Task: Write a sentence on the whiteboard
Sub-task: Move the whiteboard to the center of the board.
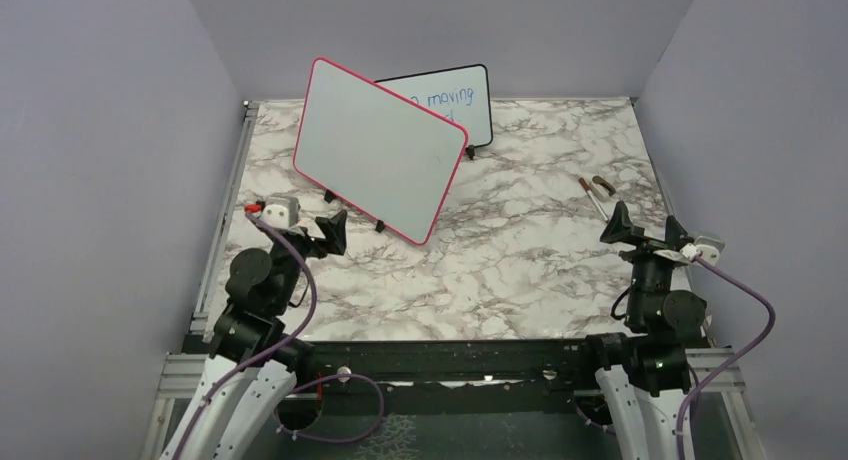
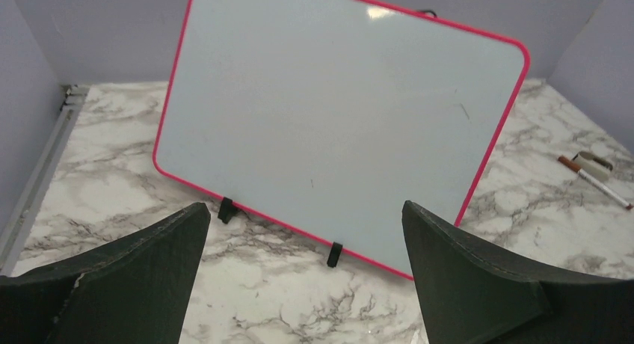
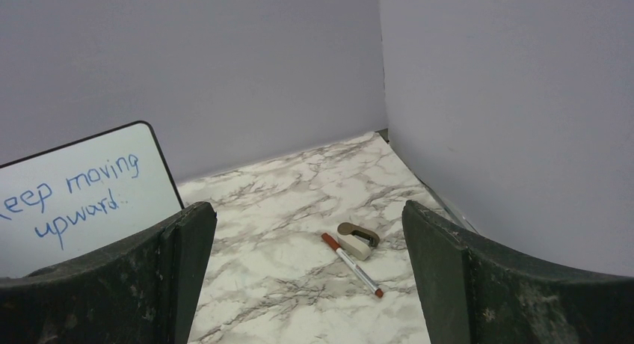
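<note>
The whiteboard point(image 1: 382, 148) with a pink-red frame stands tilted on small black feet at the back left; it also fills the left wrist view point(image 2: 336, 112). Its face is blank; no brownish-red sentence shows. My left gripper point(image 1: 333, 230) is open and empty just in front of its lower edge, also seen in the left wrist view point(image 2: 306, 232). My right gripper point(image 1: 645, 228) is open and empty at the right. A white marker with a red cap point(image 3: 351, 263) lies ahead of it, also in the top view point(image 1: 592, 196).
A smaller black-framed board point(image 1: 455, 102) with blue "Keep moving upward" writing stands behind the whiteboard, seen too in the right wrist view point(image 3: 82, 194). A tan eraser point(image 3: 357, 240) lies beside the marker. Grey walls enclose the marble table point(image 1: 520, 270) on three sides.
</note>
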`<state>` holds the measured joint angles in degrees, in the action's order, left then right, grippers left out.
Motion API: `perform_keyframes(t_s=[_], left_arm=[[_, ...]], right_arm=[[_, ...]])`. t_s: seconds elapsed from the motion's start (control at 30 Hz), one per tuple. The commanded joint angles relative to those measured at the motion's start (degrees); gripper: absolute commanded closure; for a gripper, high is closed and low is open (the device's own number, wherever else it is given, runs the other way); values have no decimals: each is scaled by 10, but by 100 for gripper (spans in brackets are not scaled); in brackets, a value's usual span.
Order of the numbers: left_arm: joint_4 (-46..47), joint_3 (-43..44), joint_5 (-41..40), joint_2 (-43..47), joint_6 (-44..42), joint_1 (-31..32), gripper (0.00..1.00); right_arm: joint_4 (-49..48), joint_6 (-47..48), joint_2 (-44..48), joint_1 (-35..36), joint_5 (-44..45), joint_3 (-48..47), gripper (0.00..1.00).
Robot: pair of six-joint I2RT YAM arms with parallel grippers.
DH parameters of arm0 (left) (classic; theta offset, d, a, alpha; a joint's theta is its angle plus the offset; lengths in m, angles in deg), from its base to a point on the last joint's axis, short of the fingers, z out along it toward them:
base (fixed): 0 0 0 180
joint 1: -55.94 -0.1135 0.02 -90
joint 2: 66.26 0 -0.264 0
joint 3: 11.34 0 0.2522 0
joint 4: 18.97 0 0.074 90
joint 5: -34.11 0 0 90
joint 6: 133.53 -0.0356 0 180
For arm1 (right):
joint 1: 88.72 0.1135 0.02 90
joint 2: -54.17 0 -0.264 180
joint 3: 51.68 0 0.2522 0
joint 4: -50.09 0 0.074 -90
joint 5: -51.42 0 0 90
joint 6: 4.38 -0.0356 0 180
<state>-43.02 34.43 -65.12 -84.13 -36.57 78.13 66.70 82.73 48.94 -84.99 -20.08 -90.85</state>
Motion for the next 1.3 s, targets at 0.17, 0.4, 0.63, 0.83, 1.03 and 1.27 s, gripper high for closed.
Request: perform_keyframes(t_s=[0.17,0.4,0.63,0.83,1.03,1.27], left_arm=[[6,7,66,-163,-18,-2,1],[60,-27,19,-180,-45,-6,1],[119,-30,97,-281,-88,-42,1],[167,-34,181,-359,-108,-106,1],[204,-31,252,-426,-131,-139,1],[247,-23,372,-512,-161,-145,10]], right_arm=[[-13,3,26,-2,-18,10,0],[-15,1,36,5,-18,13,0],[-14,1,40,20,-18,14,0],[-10,-1,46,20,-11,12,0],[-7,-2,46,27,-12,11,0],[-8,-1,46,29,-10,12,0]])
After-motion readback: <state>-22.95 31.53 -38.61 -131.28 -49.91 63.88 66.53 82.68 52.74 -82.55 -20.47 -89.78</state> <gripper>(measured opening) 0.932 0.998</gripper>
